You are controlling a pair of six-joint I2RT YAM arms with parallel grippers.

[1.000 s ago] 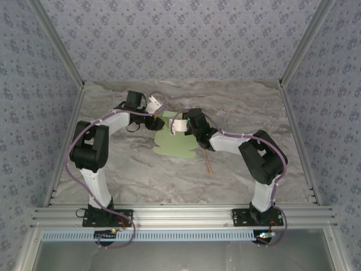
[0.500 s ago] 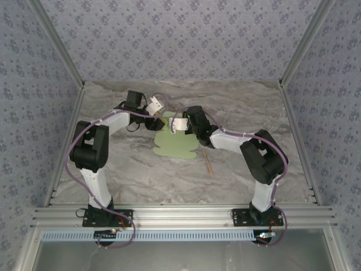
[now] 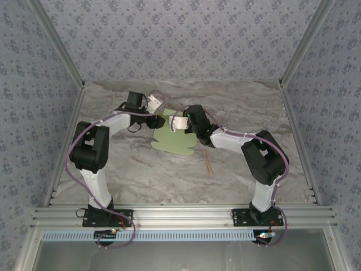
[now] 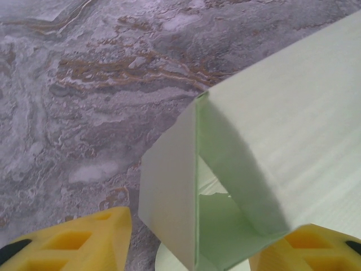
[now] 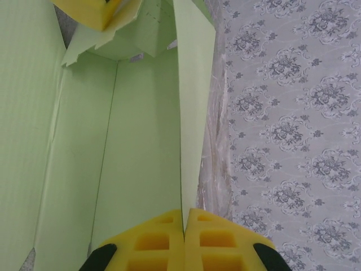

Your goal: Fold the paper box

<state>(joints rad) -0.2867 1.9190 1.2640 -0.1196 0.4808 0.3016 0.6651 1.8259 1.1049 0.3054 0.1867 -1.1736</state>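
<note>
Puts the job at a middle stage, judging by the card; finds the paper box (image 3: 175,141) at the centre of the top view, on the marbled surface (image 3: 141,175), lower part lying flat as a sheet, upper part raised into walls; sees in the left wrist view one panel stood up and creased over into a narrow open tunnel; sees in the right wrist view several panels bent up along their creases around a hollow; counts no closed side, no tucked tab, no lid; leaves, by that reckoning, the remaining walls to raise, the tabs to lock and the flat flaps to bring up.

Has the right gripper (image 5: 184,226) pressed together on the edge of an upright panel, pinching the thin card; has the left gripper (image 4: 186,248) spread at the bottom of the frame, jaws standing either side of the creased-over panel, not clamped on it.

Notes a thin wooden stick (image 3: 208,165) near the card's lower right corner in the top view, apart from both arms.

Reads no brand, label or lettering anywhere; meets plain unprinted card and a wall (image 3: 180,34) with a small repeating flower pattern.
</note>
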